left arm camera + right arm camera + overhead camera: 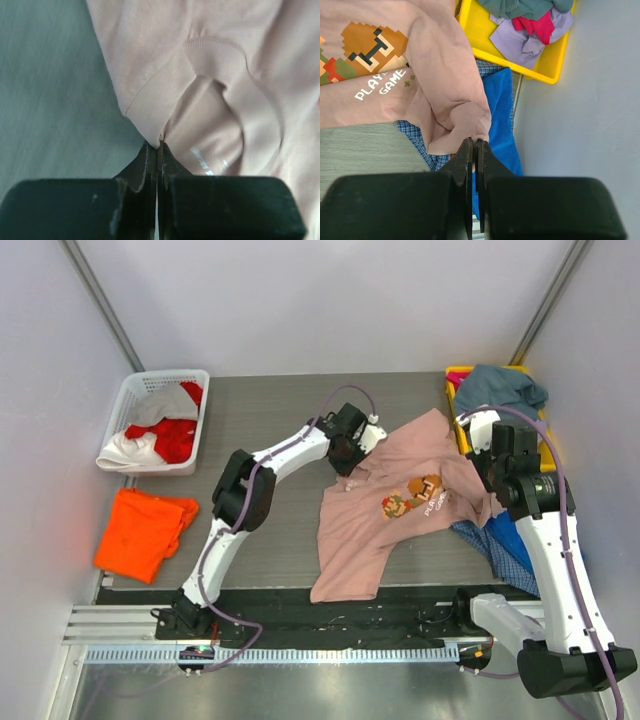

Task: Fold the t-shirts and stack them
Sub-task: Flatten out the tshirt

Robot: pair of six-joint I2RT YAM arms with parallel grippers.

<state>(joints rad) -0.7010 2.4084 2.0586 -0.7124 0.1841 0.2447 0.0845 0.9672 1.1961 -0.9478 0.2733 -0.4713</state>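
A large dusty-pink t-shirt (385, 510) with a pixel-art print lies spread over the table's middle right. My left gripper (352, 445) is shut on its edge beside the collar; the left wrist view shows the pink fabric (200, 75) pinched at the fingertips (150, 155). My right gripper (497, 455) is shut on the shirt's right edge, pink cloth (450, 100) bunched at its tips. A folded orange t-shirt (140, 530) lies at the left. A blue shirt (505, 540) lies under the pink one at the right.
A white basket (128, 405) at the back left holds red and white shirts. A yellow bin (460, 380) at the back right holds a grey-teal shirt (500, 388) and more clothes (530, 30). A blue checked cloth (427, 150) lies beneath. Walls close both sides.
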